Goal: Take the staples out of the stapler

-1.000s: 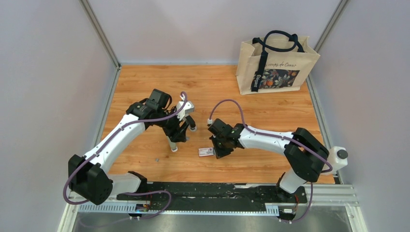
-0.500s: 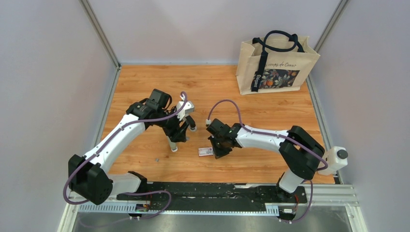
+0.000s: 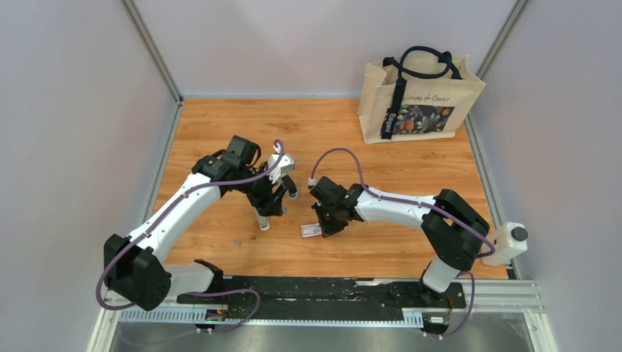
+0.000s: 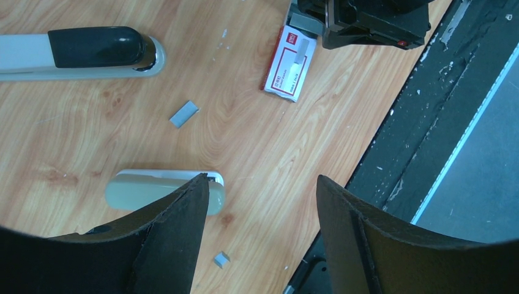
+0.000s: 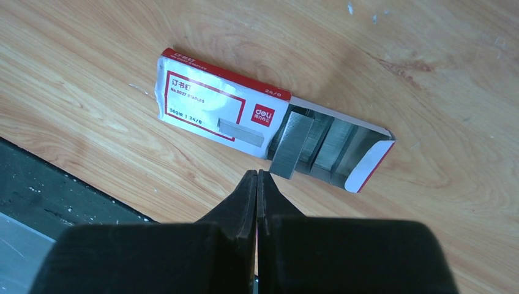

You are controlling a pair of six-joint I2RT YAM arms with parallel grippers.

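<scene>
Nearest the two arm bases, on the orange-brown wooden table (image 3: 220, 132), lies one flat red-and-white cardboard staple box (image 5: 208, 101). Its right end is open. One grey strip of staples (image 5: 289, 150) sits askew across the opening, with more strips packed behind it, too close together to count. The right gripper (image 5: 257, 177) hangs over the box's open end, its two black fingers pressed flat together with nothing visible between them and their tips just beside the askew strip. To the left of the box, two loose grey staple pieces rest on the bare wood, well apart from each other: a short strip (image 4: 184, 114) and a smaller bit (image 4: 221, 260). The left gripper (image 4: 263, 184) points down over this patch with its two fingers spread wide and nothing held between them. The one stapler (image 4: 98, 48), pale grey with a black pad, lies on the table under that gripper, splayed into two arms. The padded arm is clear of the fingers, while the plain pale arm (image 4: 159, 187) runs beneath one fingertip, and whether they touch cannot be told. At the far right corner stands one beige cloth tote bag (image 3: 419, 95) with dark handles and a floral print.
</scene>
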